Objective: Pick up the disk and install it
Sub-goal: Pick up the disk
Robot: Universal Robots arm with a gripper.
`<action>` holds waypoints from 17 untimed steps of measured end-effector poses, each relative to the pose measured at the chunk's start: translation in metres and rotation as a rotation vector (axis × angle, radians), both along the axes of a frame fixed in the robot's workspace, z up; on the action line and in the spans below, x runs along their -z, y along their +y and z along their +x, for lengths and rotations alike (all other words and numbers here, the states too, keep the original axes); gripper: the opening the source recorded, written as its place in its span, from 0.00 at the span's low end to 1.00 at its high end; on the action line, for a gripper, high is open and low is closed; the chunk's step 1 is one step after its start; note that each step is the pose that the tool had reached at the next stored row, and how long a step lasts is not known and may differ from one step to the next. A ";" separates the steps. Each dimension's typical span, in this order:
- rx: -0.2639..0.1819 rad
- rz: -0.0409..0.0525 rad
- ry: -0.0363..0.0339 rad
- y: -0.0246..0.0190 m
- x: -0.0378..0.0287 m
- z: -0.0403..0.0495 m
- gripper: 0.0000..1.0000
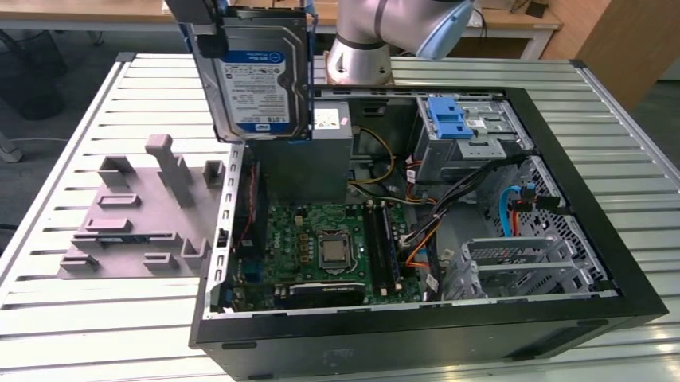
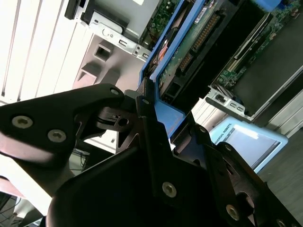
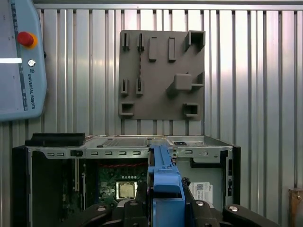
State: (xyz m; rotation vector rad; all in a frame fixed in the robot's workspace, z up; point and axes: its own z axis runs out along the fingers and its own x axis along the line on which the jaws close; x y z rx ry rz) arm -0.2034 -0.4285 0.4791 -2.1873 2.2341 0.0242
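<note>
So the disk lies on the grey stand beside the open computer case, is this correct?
Not quite: in the exterior view the gripper holds the disk in the air, not on the grey stand beside the open computer case.

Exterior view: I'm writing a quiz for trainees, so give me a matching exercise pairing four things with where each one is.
Things:
1 disk
2 stand
3 blue bracket
4 processor

Places:
A on the green board
B lifted in the air
C atop the drive bay
D on the table, beside the case

Pairs: 1-B; 2-D; 3-C; 4-A
</note>
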 end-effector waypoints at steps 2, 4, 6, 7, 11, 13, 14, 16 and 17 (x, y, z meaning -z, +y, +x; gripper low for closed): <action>0.000 -0.0001 0.0001 0.0000 -0.0001 0.0048 0.36; 0.000 0.0000 0.0000 0.0000 0.0000 0.0093 0.36; 0.000 0.0000 0.0000 0.0000 0.0000 0.0136 0.36; 0.000 0.0000 0.0000 0.0000 0.0000 0.0159 0.36; 0.000 0.0000 0.0000 -0.0001 0.0000 0.0242 0.36; 0.001 0.0000 0.0000 -0.0006 0.0000 0.0262 0.36; 0.001 0.0000 0.0000 -0.0009 0.0000 0.0269 0.36; 0.002 0.0000 0.0000 -0.0018 0.0002 0.0278 0.36; 0.002 0.0000 0.0000 -0.0024 0.0004 0.0281 0.36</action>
